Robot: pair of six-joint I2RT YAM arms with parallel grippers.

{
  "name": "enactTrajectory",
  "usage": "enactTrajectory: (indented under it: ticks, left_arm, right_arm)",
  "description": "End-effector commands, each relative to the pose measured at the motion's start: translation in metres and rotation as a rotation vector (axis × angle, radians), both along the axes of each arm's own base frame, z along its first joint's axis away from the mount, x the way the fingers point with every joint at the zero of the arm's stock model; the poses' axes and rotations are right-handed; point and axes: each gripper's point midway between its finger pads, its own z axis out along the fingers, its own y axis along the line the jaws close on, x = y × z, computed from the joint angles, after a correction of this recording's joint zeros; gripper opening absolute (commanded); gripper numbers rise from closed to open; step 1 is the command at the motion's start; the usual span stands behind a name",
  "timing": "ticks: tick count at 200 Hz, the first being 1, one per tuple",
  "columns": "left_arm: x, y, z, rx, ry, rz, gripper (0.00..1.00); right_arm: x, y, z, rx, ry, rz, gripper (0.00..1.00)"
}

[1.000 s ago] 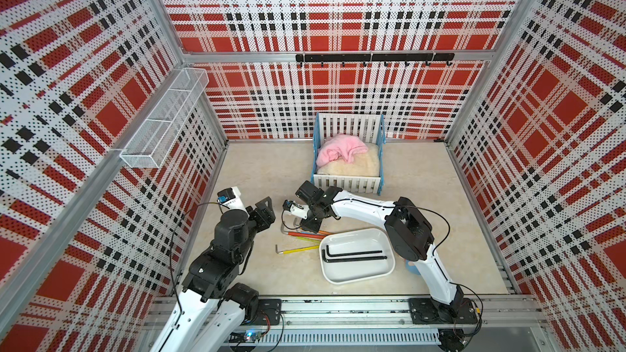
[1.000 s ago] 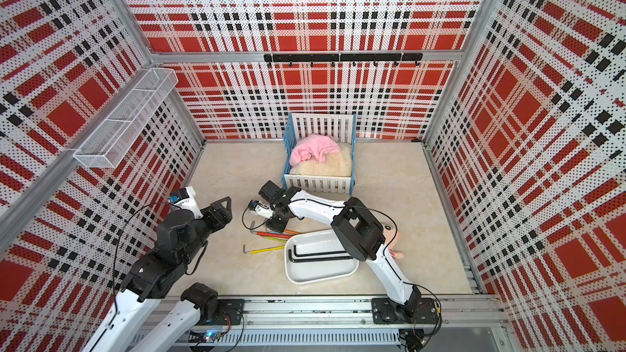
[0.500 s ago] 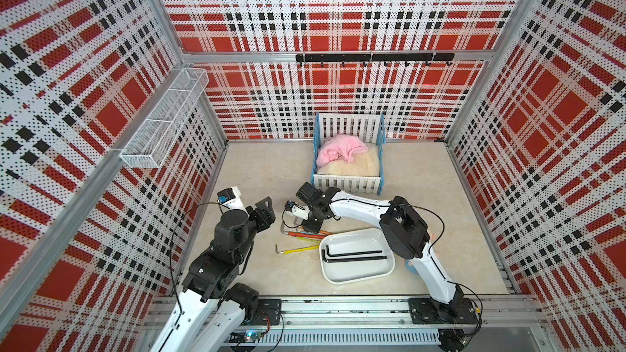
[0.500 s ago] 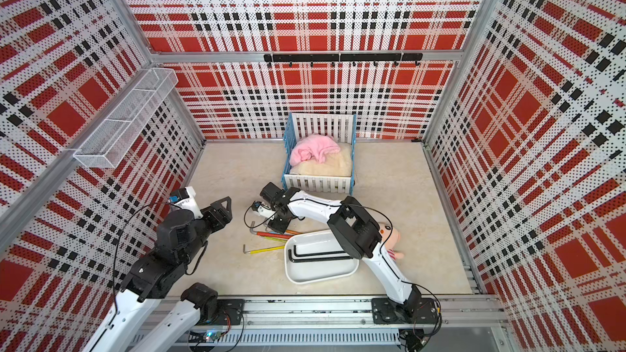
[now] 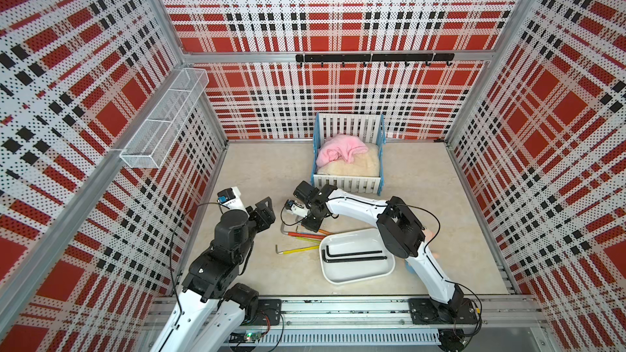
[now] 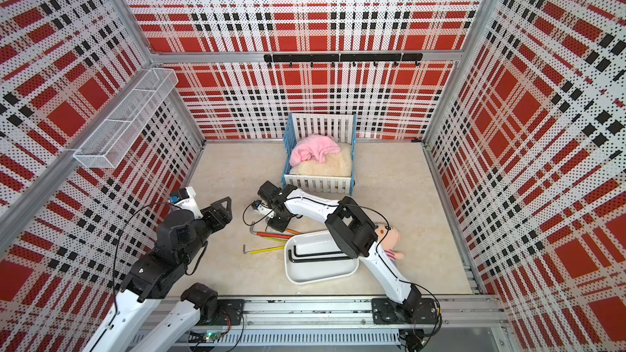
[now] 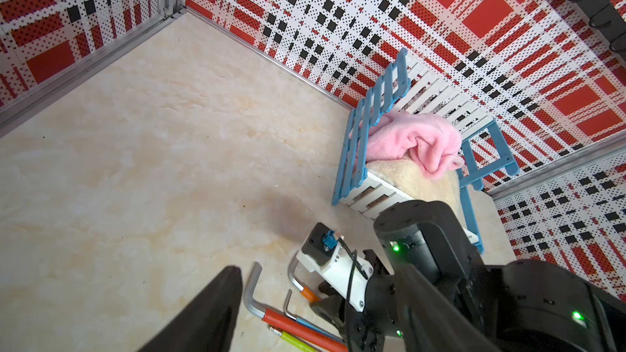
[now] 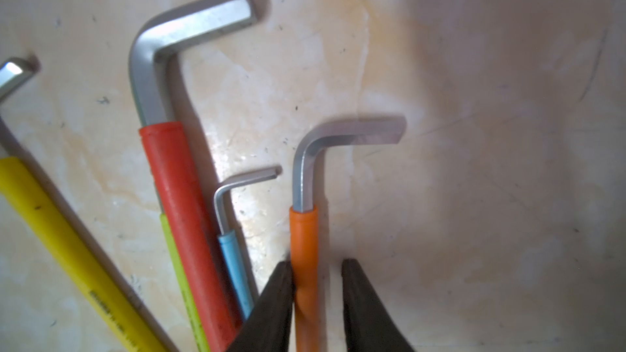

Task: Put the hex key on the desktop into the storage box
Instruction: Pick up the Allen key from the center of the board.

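My right pincer (image 8: 315,264) is down at the beige marbled tabletop (image 5: 271,171). Its two black fingers (image 8: 267,306) stand apart astride the orange-sleeved steel hex key (image 8: 304,231). One finger touches the sleeve and the other stands just off it with a gap showing, so nothing is clamped. That key lies flat on the tabletop. Just beside it lie a small blue-sleeved hex key (image 8: 233,262) and a thick red-sleeved hex key (image 8: 179,198), with a thin yellow-green key (image 8: 181,286) against the red one. A yellow-sleeved hex key (image 8: 61,238) lies a little apart, nearer to me. In both top views these keys sit just left of the shallow white plastic storage box (image 5: 355,270), which holds two long black hex keys (image 5: 355,254) side by side. The blue-and-white slatted crib (image 5: 349,184) stands just beyond my right wrist. My left pincer (image 5: 266,209) hangs left of the keys, fingers apart, holding nothing.
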Motion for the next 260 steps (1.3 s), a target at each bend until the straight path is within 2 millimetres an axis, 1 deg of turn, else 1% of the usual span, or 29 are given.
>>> enactTrajectory:
  ticks: [1,77,112,140,177,193,220,235,260]
  left_arm:
    - [-0.002,0.0,0.0,0.003,0.001,-0.004,0.76]
    - [-0.002,0.0,0.001,0.0,-0.002,-0.001,0.77]
    - [-0.002,0.0,0.0,0.003,0.001,-0.001,0.76]
    - [-0.002,0.0,0.001,0.003,0.0,-0.002,0.76]
    - [-0.002,0.0,0.001,0.002,-0.001,0.0,0.76]
    - [-0.002,0.0,0.001,0.002,-0.001,0.001,0.76]
    - [-0.002,0.001,0.0,0.002,-0.001,0.002,0.76]
    - [-0.002,0.001,0.001,0.003,-0.001,0.003,0.76]
    - [-0.002,0.001,0.001,0.003,0.0,0.003,0.76]
  right_arm:
    - [-0.005,-0.012,-0.017,-0.089,0.006,-0.034,0.3]
    - [-0.008,-0.015,-0.04,-0.136,0.023,-0.036,0.27]
    - [-0.008,-0.019,-0.051,-0.158,0.034,-0.052,0.2]
    - [-0.008,-0.023,-0.057,-0.178,0.034,-0.066,0.13]
    - [-0.002,-0.026,-0.056,-0.195,-0.001,-0.074,0.05]
    - [0.004,-0.025,-0.053,-0.194,-0.031,-0.072,0.0]
    - [0.018,-0.022,-0.041,-0.185,-0.107,-0.074,0.0]
    - [0.028,-0.019,-0.03,-0.174,-0.159,-0.078,0.0]
    - [0.044,-0.009,-0.002,-0.125,-0.242,-0.089,0.0]
